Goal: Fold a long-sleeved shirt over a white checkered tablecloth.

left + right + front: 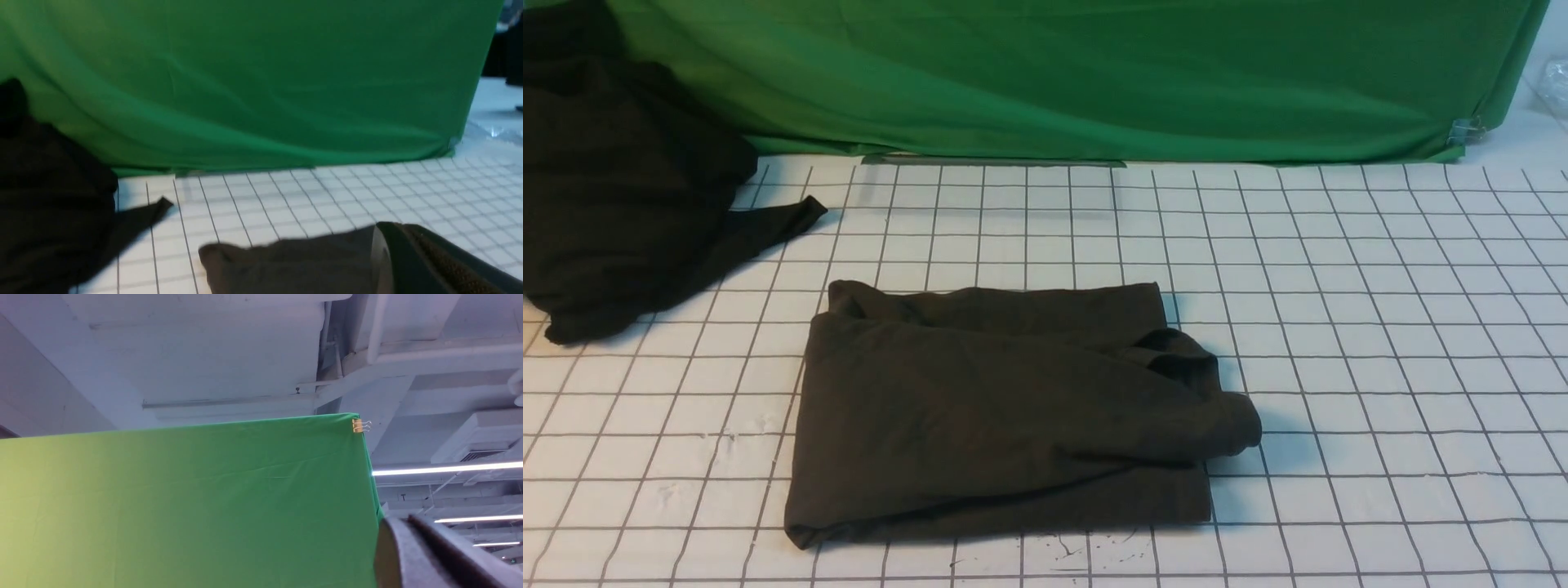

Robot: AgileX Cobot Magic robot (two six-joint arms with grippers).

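No logo, label or lettering can be read on the long-sleeved shirt [1005, 408], a soft dark brown matte knit folded into a rough rectangle with one rolled edge on its right, lying at the middle of the white checkered tablecloth [1380, 327] that covers the desk. The left tool [425, 261] is raised well above the table, clenched and holding nothing. The right tool [429, 555], also clenched and empty, points up toward the ceiling over the green backdrop cloth [1094, 73], while a shapeless heap of black cloth [621, 196] lies at the far left.

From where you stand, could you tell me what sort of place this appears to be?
Probably an indoor recording setup in an industrial-style room: a clipped green backdrop cloth behind a white checkered tablecloth, with exposed ceiling pipes and strip lights overhead.
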